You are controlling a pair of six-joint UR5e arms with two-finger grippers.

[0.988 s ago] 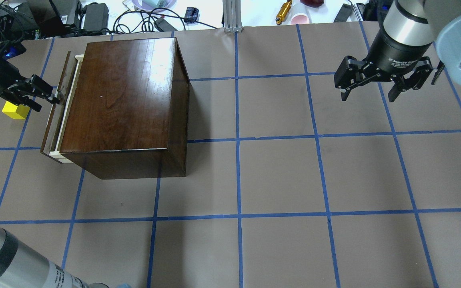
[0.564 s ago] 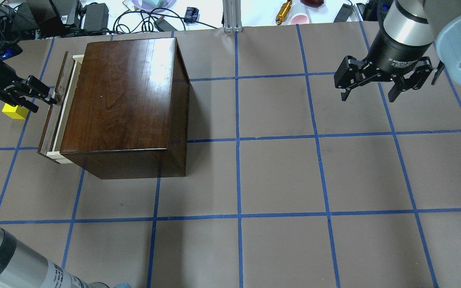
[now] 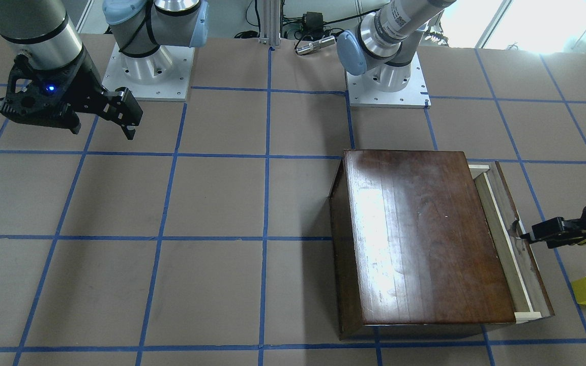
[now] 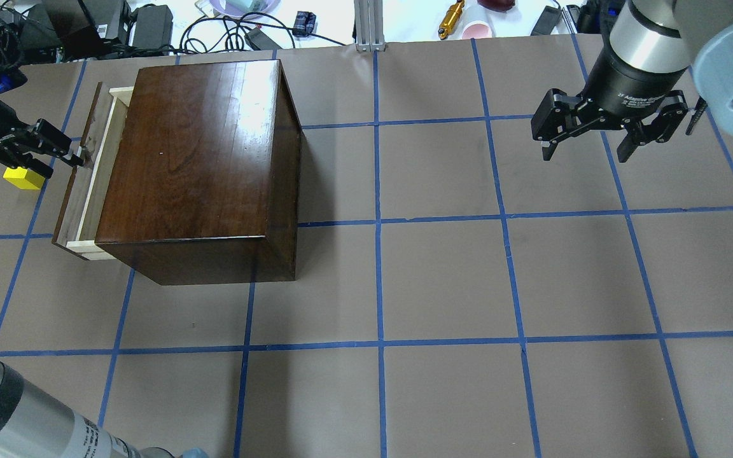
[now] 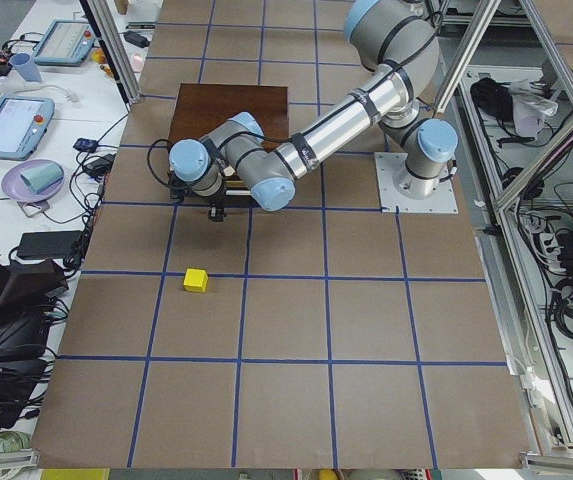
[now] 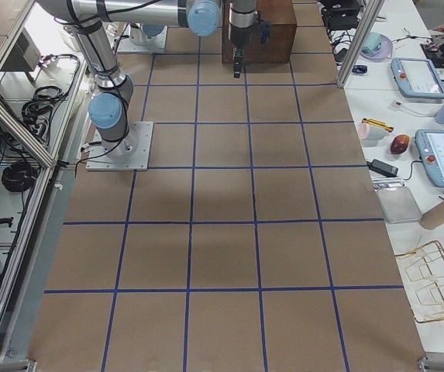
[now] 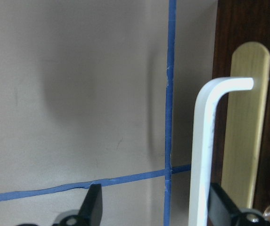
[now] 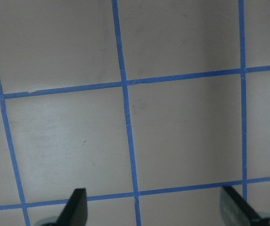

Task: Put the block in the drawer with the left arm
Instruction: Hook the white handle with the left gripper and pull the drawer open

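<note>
Right now my left claw (image 4: 64,162) sits at the nine o'clock side of the dark wooden box (image 4: 195,146), level with the front board of the drawer (image 4: 93,184). Its fingers (image 7: 93,207) are spread. On the wrist camera the white pull (image 7: 201,155) stands between them, close against one finger and well apart from the other. The drawer is out a little way, with a strip of pale tray showing beside the box. The yellow block (image 4: 23,179) lies on the table (image 4: 443,280), outside the drawer, at about seven o'clock from the claw and just beside it. My right claw (image 4: 586,149) hangs above the table at two o'clock on the overhead view, fingers spread, bare table beneath it.
</note>
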